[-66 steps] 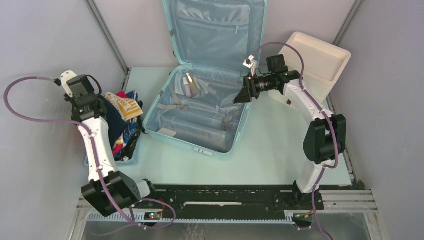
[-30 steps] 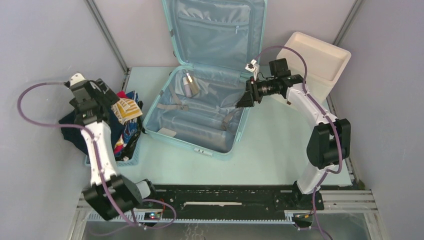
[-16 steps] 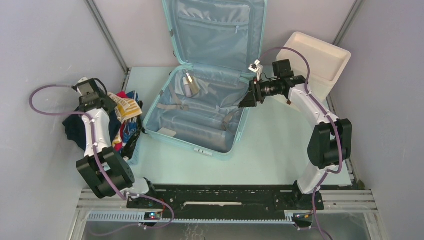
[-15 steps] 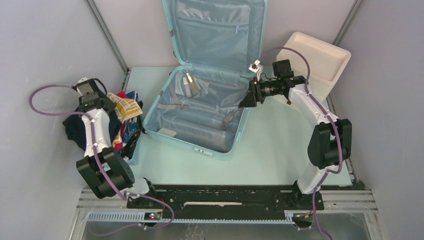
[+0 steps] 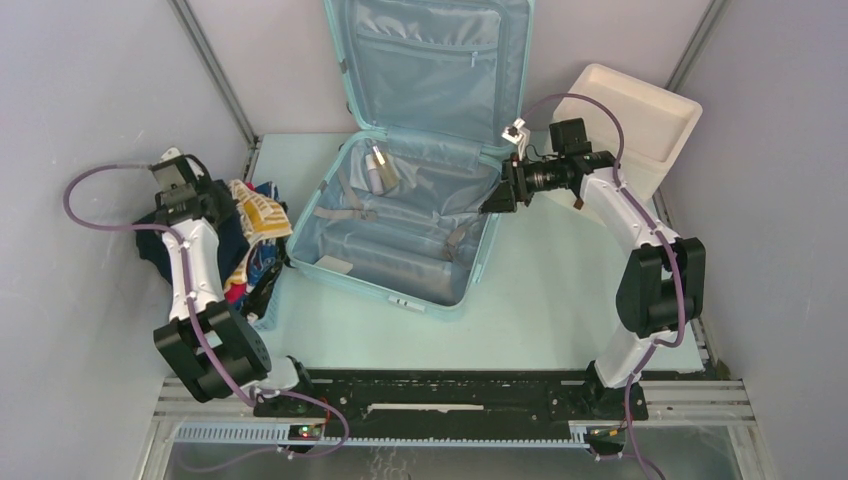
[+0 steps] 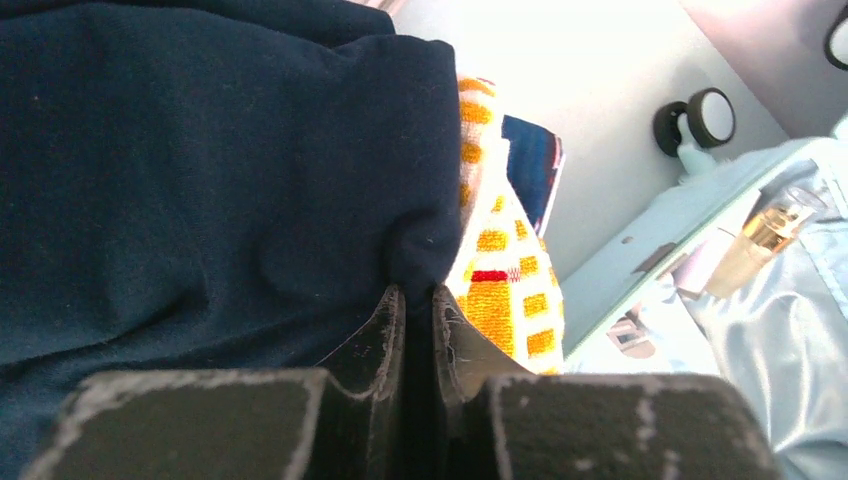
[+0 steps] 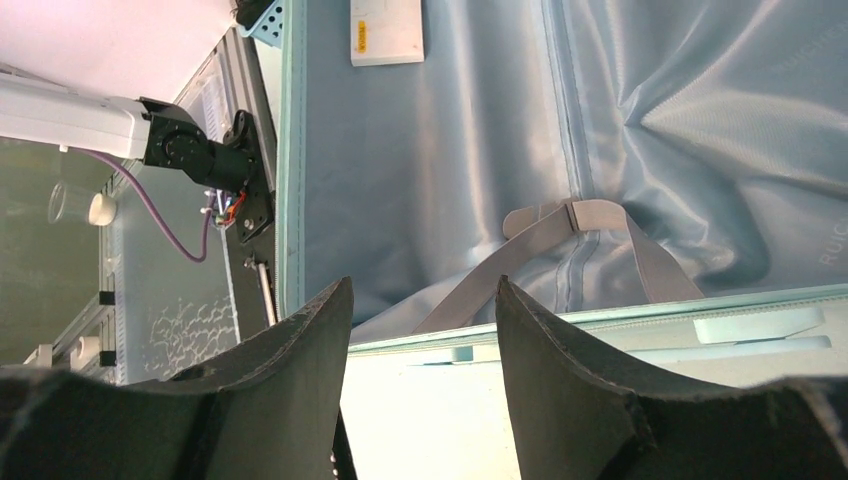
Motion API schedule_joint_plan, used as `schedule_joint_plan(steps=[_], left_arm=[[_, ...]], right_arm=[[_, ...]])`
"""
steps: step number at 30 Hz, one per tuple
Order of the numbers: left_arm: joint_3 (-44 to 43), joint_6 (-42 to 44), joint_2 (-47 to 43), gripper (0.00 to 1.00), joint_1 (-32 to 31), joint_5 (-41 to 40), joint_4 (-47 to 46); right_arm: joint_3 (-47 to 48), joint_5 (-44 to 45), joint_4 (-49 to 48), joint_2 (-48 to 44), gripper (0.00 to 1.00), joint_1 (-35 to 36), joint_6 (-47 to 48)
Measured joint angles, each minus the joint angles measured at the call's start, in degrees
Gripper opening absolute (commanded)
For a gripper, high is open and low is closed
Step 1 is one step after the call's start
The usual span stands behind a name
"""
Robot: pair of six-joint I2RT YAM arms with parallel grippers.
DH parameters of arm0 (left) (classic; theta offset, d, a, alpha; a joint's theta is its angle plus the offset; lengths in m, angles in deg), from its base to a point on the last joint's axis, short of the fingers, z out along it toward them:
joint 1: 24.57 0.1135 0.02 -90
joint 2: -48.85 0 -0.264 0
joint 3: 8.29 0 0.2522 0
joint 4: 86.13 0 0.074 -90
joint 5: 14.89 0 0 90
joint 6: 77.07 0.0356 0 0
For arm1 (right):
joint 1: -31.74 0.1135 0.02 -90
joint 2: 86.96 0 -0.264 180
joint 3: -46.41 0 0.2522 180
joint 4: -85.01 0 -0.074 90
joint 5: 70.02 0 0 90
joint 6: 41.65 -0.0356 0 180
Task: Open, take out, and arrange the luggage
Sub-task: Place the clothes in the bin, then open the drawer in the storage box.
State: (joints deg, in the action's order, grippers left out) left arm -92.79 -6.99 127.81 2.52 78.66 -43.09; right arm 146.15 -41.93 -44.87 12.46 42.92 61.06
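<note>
Judging by the thin fold of navy garment (image 6: 200, 170) pinched in the closed left gripper (image 6: 412, 290), a slip could be caused by any quick pull, while the luggage (image 5: 440, 90) lies open to its right, below the right gripper (image 7: 422, 290), whose jaws are parted and empty.

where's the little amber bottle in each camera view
Top external: the bottle lies in the far left corner of the open suitcase, up and left of picture centre.
Left wrist: the bottle is at the far right edge, mid-height, inside the suitcase.
Right wrist: not in it.
Shared landmark: the suitcase's mint rim shows in all three views; in the right wrist view it runs down the left.
</note>
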Motion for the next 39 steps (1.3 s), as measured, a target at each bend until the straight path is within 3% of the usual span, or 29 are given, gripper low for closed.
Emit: schedule_joint_plan(steps=[2,5,9,15,21,24,26,27,33,39], left_arm=[[-0.11,0.04,0.00,0.22,-0.42,1.29,-0.04],[-0.20,0.28,0.00,0.49,-0.90,2.54,0.00],[-0.46,0.44,-1.60,0.74,-1.64,4.66,-0.02],[-1.88,0.11,-11.74,0.97,-2.38,9.68,-1.36],[-2.23,-5.18,-22.12,1.00,-2.51,23.67,-10.58],[0.22,-11.72,-25.07,1.00,-3.17,33.09,-17.40],[0.94,-13.44,-25.62,1.00,-4.04,35.23,-18.56],[1.36,-14.27,-25.86,1.00,-4.94,35.98,-18.99],[2.97,-14.56,-28.61,1.00,-15.96,37.16,-18.62],[6.54,-10.95,-31.89,1.00,-22.80,36.15,-17.57]], right_arm=[[0.00,-0.09,-0.02,0.00,0.63,-0.31,0.02],[-0.22,-0.13,-0.02,-0.31,0.63,-0.70,0.31],[-1.53,-0.02,0.44,-2.21,0.63,-0.98,2.36],[-3.23,0.13,2.49,-7.96,0.65,-1.53,7.80],[-5.33,-0.31,3.76,-15.41,0.69,-5.99,12.26],[-6.64,-1.36,3.65,-19.65,0.83,-11.15,12.94],[-7.43,-1.90,3.17,-22.29,0.97,-14.78,12.96],[-7.98,-2.32,2.69,-23.71,0.99,-16.72,12.81],[-11.56,-6.19,-0.55,-28.26,1.00,-24.83,9.29],[-13.68,-2.54,-0.66,-28.06,0.95,-25.59,6.05]])
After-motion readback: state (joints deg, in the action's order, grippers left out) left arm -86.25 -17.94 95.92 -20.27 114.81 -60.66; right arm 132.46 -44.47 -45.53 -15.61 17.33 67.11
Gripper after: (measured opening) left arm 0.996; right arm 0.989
